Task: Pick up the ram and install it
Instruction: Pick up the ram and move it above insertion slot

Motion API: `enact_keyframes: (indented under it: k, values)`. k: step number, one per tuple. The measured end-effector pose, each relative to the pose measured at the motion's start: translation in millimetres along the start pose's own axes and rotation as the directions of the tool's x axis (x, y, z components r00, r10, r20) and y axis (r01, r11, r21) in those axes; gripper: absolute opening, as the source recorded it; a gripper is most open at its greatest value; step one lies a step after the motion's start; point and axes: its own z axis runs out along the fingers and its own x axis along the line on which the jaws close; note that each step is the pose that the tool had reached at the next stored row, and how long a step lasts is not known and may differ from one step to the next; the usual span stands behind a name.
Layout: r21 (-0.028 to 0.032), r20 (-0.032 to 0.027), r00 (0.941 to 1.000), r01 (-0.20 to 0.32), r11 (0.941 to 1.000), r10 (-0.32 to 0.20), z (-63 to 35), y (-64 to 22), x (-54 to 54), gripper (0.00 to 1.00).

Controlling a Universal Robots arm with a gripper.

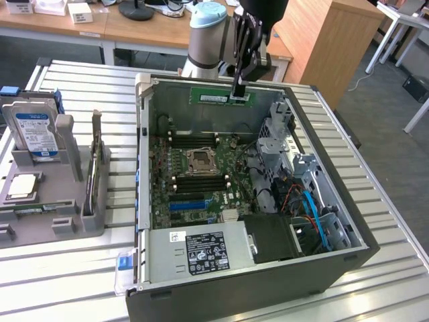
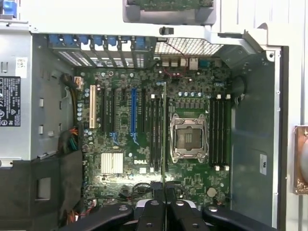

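Hand [image 1: 239, 91] tight on ram [image 1: 216, 98], edge-on in wrist view

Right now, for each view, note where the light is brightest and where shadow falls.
Exterior view: the slatted table shines brightest; the motherboard sits shaded inside the case, while the ram held in the jaws catches light. Wrist view: the case wall washes out to white, the silver heatsink gleams, the black shroud is dark.

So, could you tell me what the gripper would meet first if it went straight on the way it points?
Probably the memory slots beside the CPU socket; the ram held in the gripper would touch first. Depth is unclear.
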Motion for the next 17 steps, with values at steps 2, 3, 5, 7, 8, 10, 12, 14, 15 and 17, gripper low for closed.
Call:
enact_keyframes:
  k: [2, 3, 5, 7, 8, 10, 12, 14, 15, 17]
  values:
    - [0.0000, 0.0009, 1.0000, 0.000, 1.0000, 0.000, 0.4, 0.0, -3.6, 0.12]
    - [0.0000, 0.0015, 1.0000, 0.000, 1.0000, 0.000, 0.7, 0.0, -5.4, 0.12]
    - [0.0000, 0.0025, 1.0000, 0.000, 1.0000, 0.000, 1.2, 0.1, -9.0, 0.12]
    - [0.0000, 0.0033, 1.0000, 0.000, 1.0000, 0.000, 1.6, 0.0, -12.6, 0.12]
    - [0.0000, 0.0037, 1.0000, 0.000, 1.0000, 0.000, 1.8, 0.1, -14.4, 0.12]
    - [-0.0001, 0.0043, 1.0000, 0.000, 1.0000, 0.000, 2.2, 0.1, -17.7, 0.12]
    - [0.0000, 0.0045, 1.0000, 0.000, 1.0000, 0.000, 2.4, 0.1, -20.1, 0.12]
    - [-0.0001, 0.0044, 1.0000, 0.000, 1.0000, 0.000, 2.5, 0.1, -21.2, 0.12]
    - [0.0000, 0.0046, 1.0000, 0.000, 1.0000, 0.000, 2.6, 0.1, -21.6, 0.12]
    - [0.0000, 0.0047, 1.0000, 0.000, 1.0000, 0.000, 3.2, 0.1, -21.7, 0.12]
